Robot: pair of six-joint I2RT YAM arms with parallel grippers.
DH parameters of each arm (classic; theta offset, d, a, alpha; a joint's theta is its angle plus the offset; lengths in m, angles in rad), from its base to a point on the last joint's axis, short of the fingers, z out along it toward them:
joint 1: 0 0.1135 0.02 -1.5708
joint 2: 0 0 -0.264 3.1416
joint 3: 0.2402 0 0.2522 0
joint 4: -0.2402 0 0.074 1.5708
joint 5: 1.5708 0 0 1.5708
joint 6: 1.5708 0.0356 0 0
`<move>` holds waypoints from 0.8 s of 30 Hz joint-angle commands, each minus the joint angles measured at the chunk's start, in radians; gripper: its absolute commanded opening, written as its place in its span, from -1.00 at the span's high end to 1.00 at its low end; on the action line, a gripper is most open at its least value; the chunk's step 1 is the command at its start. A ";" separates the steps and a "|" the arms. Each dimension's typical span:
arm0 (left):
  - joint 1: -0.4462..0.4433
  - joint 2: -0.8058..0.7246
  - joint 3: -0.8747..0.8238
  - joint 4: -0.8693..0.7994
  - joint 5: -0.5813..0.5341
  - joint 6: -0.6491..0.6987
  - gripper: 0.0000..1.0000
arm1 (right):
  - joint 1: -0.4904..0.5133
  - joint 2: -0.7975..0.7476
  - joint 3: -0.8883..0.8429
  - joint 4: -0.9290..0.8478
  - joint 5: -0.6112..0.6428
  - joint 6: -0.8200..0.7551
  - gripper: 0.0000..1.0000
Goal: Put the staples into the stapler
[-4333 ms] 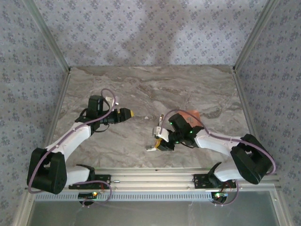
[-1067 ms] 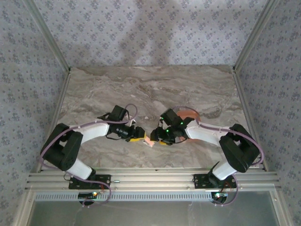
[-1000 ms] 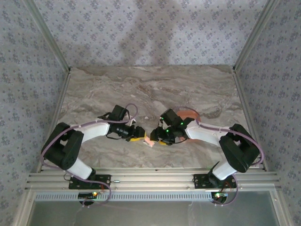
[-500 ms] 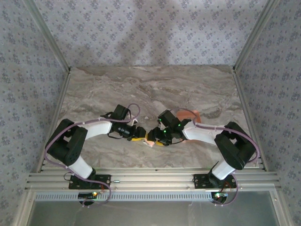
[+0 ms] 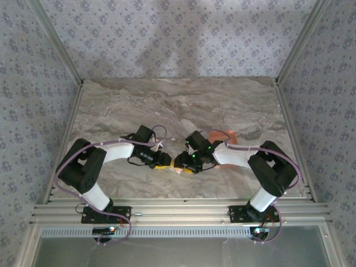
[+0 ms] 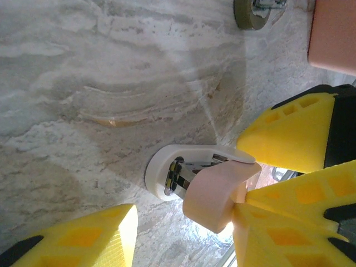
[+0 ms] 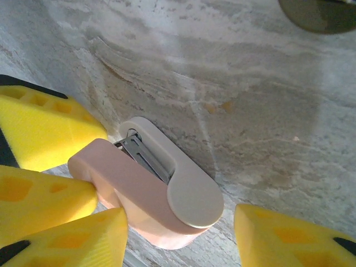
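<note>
The stapler (image 6: 217,197) is a small pale pink body hinged open above a white base (image 6: 192,158), with grey metal showing between them. It lies on the marble near the front edge, between both grippers (image 5: 177,168). My left gripper (image 6: 183,218) straddles it. One yellow finger (image 6: 272,233) touches the pink end and the other finger (image 6: 83,239) stands apart. My right gripper (image 7: 179,222) straddles the stapler (image 7: 144,194) from the other side. Its left finger (image 7: 78,239) is against the pink body and its right finger (image 7: 289,239) is clear of it. The staples are out of view.
A salmon-orange tray (image 5: 225,135) lies behind the right gripper, and its corner (image 6: 334,33) shows in the left wrist view. A dark round disc (image 7: 322,14) sits on the marble (image 5: 183,105) nearby. The metal rail (image 5: 178,214) runs close along the front.
The left gripper has closed in on the stapler from the left side. The left jaws have narrowed a little. The right arm's elbow has swung left.
</note>
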 commanded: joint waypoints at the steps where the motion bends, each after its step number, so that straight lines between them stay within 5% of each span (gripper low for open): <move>1: -0.006 0.037 -0.024 -0.059 -0.062 0.026 0.06 | 0.007 0.044 0.008 -0.097 0.041 -0.009 -0.06; 24: 0.002 0.101 -0.092 -0.045 -0.178 0.013 0.42 | 0.032 0.150 0.060 -0.223 0.104 -0.032 0.05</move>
